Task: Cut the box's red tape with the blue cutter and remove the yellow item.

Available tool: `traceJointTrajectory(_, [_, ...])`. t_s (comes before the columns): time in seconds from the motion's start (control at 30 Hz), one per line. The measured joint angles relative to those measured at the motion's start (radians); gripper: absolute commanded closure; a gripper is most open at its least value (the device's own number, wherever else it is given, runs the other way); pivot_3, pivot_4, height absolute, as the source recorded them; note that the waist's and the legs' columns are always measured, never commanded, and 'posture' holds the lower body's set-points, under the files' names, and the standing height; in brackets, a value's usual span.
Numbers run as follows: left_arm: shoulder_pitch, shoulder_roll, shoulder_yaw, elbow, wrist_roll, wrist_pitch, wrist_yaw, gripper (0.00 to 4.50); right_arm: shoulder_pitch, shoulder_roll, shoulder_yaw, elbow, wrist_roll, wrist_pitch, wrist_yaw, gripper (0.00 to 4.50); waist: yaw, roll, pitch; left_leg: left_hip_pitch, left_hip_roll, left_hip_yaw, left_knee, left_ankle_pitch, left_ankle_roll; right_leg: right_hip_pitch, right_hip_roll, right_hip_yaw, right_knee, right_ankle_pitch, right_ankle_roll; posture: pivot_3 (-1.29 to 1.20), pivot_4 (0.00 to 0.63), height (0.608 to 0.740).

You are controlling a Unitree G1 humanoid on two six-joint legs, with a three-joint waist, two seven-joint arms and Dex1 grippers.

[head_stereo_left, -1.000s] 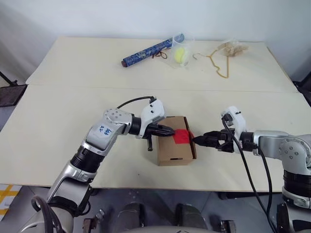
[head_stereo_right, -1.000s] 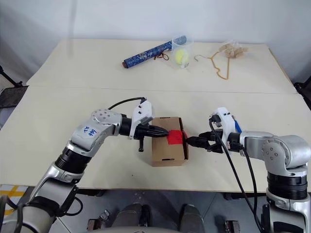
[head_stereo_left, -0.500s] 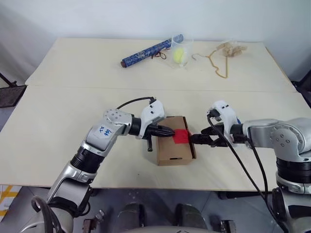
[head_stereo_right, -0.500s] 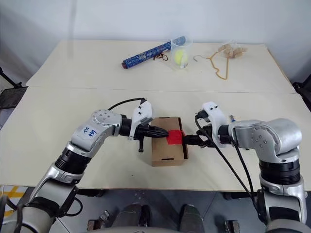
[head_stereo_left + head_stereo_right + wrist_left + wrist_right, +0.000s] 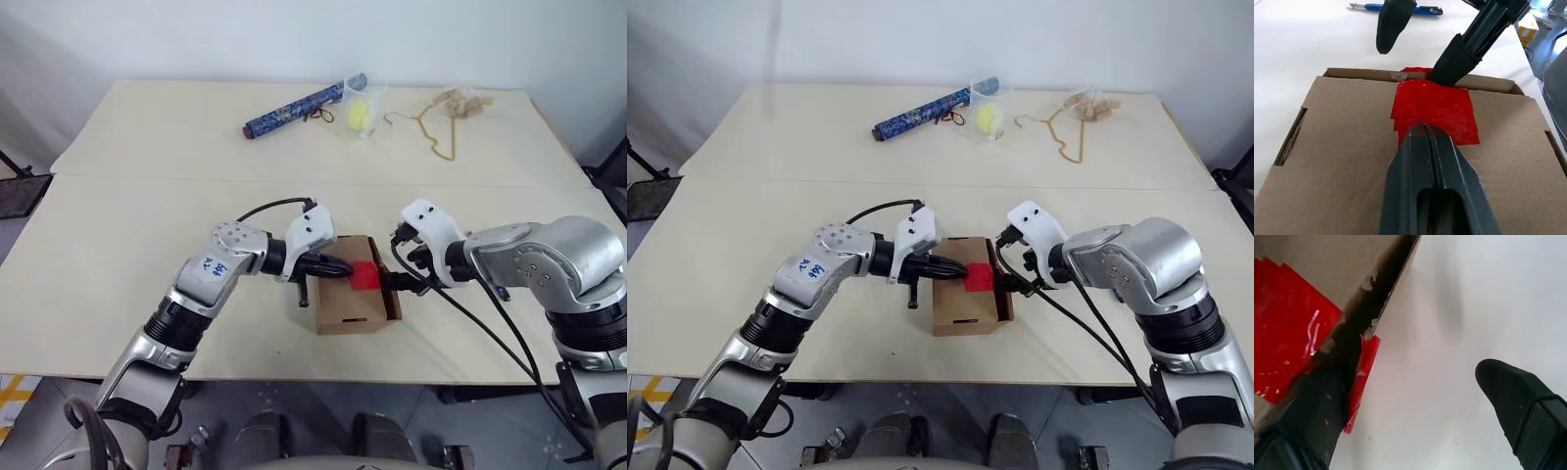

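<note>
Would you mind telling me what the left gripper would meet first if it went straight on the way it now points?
Most likely the right gripper's finger at the far edge of the red tape; the shut left gripper already rests on that tape.

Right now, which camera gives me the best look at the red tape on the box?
The left wrist view: the red tape lies broad on the box top. The right wrist view shows it cut at the flap edge; both eye views show a small red patch.

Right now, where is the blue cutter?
The blue cutter lies on the table beyond the box, past the open right claw, in the left wrist view.
</note>
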Motion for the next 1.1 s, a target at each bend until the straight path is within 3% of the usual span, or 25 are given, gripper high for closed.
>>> traceJointTrajectory(0.33, [0.014,0.011,-0.015,-0.024,0.002,0.000,-0.001,4.50,0.082,-0.035,0.015,0.039,-0.078,-0.020,0.007,0.04,0.006,0.002,-0.005,-0.001,-0.001,0.000,-0.002,-0.001,0.001,0.000,-0.001,-0.001,-0.006,0.000,0.000,0.00,0.150,0.740])
traceJointTrajectory(0.53, [0.014,0.010,-0.014,-0.024,0.002,-0.010,-0.003,4.50,0.108,-0.013,-0.048,0.052,-0.090,-0.024,0.029,0.04,0.005,0.002,-0.005,-0.001,-0.001,0.001,-0.002,0.000,0.001,0.001,-0.001,-0.002,-0.007,0.000,0.000,0.00,0.150,0.740])
traceJointTrajectory(0.7, [0.014,0.008,-0.013,-0.020,0.002,-0.038,-0.012,4.50,0.113,-0.089,-0.183,0.085,-0.043,-0.046,0.154,0.04,0.010,0.003,-0.004,-0.002,-0.001,0.001,-0.004,0.000,0.001,0.000,-0.001,-0.002,-0.007,0.000,0.000,0.00,0.150,0.740])
traceJointTrajectory(0.83, [0.014,0.009,-0.005,0.005,-0.001,-0.083,-0.033,4.50,0.117,-0.170,-0.286,0.196,0.087,-0.008,0.355,0.04,0.009,0.002,-0.004,-0.001,-0.002,0.001,-0.007,0.000,0.001,0.000,-0.001,-0.003,-0.009,0.000,0.000,0.00,0.150,0.740])
traceJointTrajectory(1.1, [0.013,0.009,0.011,0.038,-0.002,-0.125,-0.053,4.50,0.095,-0.067,-0.260,0.380,0.125,0.015,0.437,0.04,0.001,0.003,-0.003,-0.001,-0.002,0.002,-0.007,0.000,0.001,-0.001,-0.001,-0.003,-0.008,0.000,0.000,0.00,0.150,0.740])
